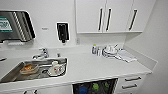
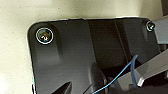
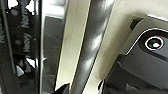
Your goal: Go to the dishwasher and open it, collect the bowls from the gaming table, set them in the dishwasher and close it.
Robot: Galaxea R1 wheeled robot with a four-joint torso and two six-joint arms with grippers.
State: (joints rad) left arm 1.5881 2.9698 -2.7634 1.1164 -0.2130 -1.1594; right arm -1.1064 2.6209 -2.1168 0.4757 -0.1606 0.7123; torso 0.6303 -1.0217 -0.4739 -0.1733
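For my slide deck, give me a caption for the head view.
Kitchenette counter with sink holding dishes, above the open dishwasher showing coloured bowls.

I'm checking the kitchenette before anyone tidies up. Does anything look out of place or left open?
The dishwasher under the counter stands open, with coloured bowls inside. Dishes sit in the sink.

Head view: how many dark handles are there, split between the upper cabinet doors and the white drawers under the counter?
Upper cabinet door handles: 3
Drawer handles: 2
Total: 5
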